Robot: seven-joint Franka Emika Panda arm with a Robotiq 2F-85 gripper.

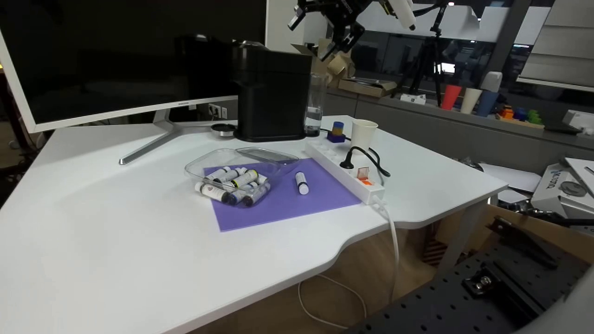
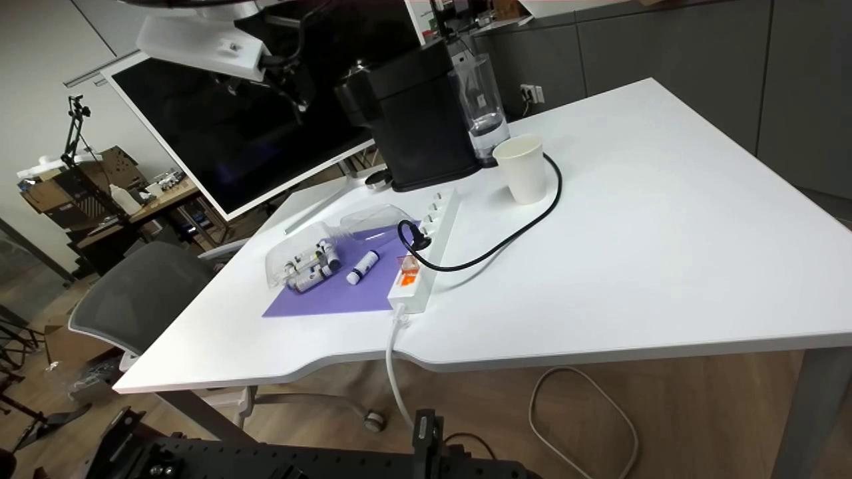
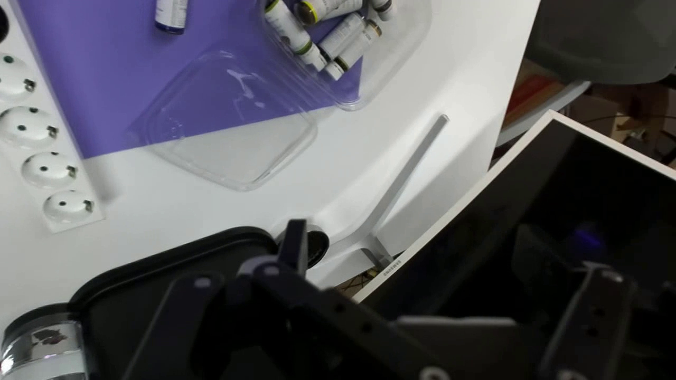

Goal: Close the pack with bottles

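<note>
The pack is a clear plastic box (image 1: 197,162) on the purple mat (image 1: 287,213), with its clear lid (image 1: 278,157) folded open. In the wrist view the lid (image 3: 232,124) lies flat beside the box (image 3: 404,47). Several white bottles with dark caps (image 1: 244,178) lie jumbled in the box. One more bottle (image 1: 301,182) lies loose on the mat, outside the box; it also shows in an exterior view (image 2: 363,267). My gripper (image 1: 312,35) is open and empty, high above the table near the coffee machine. In the wrist view its fingers (image 3: 443,250) are spread wide.
A white power strip (image 1: 343,171) with a black plug borders the mat. A paper cup (image 1: 363,132) stands behind it. The black coffee machine (image 1: 276,93) with its water tank (image 1: 315,102) and the large monitor (image 1: 130,51) stand at the back. A small round dish (image 1: 223,130) is near the machine.
</note>
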